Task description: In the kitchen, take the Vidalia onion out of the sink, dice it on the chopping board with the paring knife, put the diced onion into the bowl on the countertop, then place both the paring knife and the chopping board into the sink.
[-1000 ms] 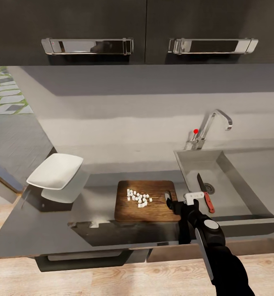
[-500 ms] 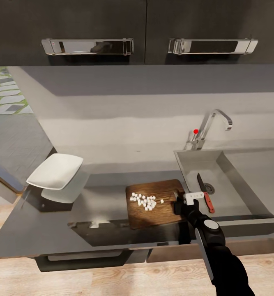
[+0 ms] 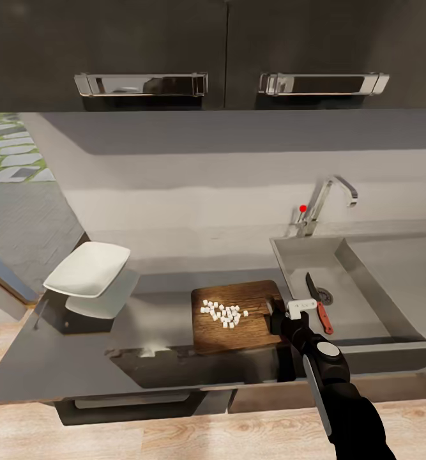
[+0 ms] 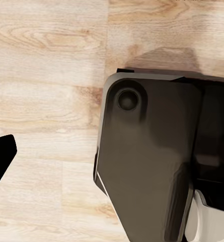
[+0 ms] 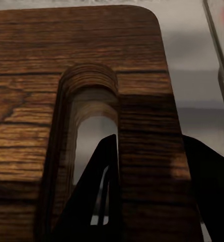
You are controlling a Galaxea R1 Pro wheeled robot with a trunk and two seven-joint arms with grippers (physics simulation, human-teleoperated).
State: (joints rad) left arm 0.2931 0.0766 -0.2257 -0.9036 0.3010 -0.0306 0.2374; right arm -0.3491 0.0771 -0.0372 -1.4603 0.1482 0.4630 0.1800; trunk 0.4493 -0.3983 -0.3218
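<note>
Board [image 3: 235, 316] is held just off the surface [image 3: 78, 358], long axis running left to right, slot end toward the sink [image 3: 366, 287]. Right gripper [image 3: 278, 314] has that slot end: in the right wrist view one finger [image 5: 99, 191] passes through the slot and the other sits outside the board's short edge, so the jaws are clamped on the strip of wood between. Diced onion [image 3: 224, 313] is heaped on the board, not yet in the bowl [image 3: 88, 268], which sits well apart to the left. Knife [image 3: 318, 300] already lies in the sink, just beside the gripper. Getting the dice to the bowl probably means carrying the board leftward and level. Left jaws' state I cannot tell; the left wrist view gives floor and robot body.
</note>
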